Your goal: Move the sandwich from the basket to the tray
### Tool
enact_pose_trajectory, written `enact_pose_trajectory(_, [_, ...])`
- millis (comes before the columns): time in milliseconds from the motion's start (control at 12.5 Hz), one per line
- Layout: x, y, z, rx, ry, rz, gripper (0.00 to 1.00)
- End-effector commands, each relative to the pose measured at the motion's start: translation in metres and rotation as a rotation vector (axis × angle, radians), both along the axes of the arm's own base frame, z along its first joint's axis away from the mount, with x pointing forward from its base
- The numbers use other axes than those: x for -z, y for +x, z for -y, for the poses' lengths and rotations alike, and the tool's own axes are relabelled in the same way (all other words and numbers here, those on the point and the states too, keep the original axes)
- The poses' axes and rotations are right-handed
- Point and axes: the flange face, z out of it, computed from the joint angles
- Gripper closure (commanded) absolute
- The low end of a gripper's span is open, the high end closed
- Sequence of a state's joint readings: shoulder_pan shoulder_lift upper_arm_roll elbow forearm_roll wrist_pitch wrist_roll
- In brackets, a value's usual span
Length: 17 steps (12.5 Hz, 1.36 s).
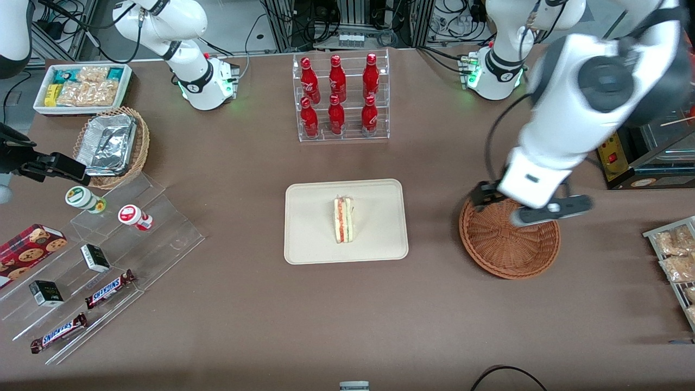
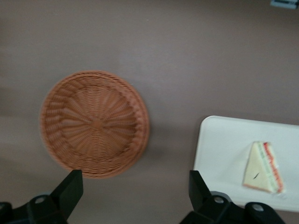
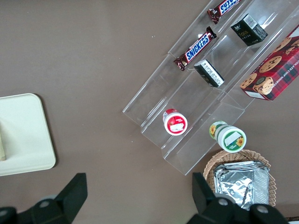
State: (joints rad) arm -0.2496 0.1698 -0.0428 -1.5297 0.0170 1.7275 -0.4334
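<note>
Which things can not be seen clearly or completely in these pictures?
- Front view: the arm covers part of the basket rim and the gripper.
- Left wrist view: the gripper is open; its finger bases and part of the tray are cut off by the edge.
- Right wrist view: the sandwich is cut off by the edge.

Sandwich (image 1: 343, 219), a small plastic-wrapped wedge with red and green filling along one edge, sitting near the middle of the cream tray (image 1: 309, 239). Looks tipped on its side. Reddish-brown wicker basket (image 1: 502, 252) well apart, toward the working arm's end, under the gripper (image 1: 529, 209).
</note>
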Motion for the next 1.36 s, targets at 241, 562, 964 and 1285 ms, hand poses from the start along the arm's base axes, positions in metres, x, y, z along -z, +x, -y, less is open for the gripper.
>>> enact_pose_trajectory(241, [-0.045,-0.029,-0.096,0.130,-0.002,-0.051,0.00])
enact_pose_trajectory(562, [-0.056,-0.054,-0.136,0.167,0.014,-0.068,0.00])
enact_pose_trajectory(964, [-0.063,-0.045,-0.164,0.141,0.011,-0.035,0.00])
enact_pose_trajectory(1285, [-0.072,-0.039,-0.172,0.152,0.013,-0.035,0.00])
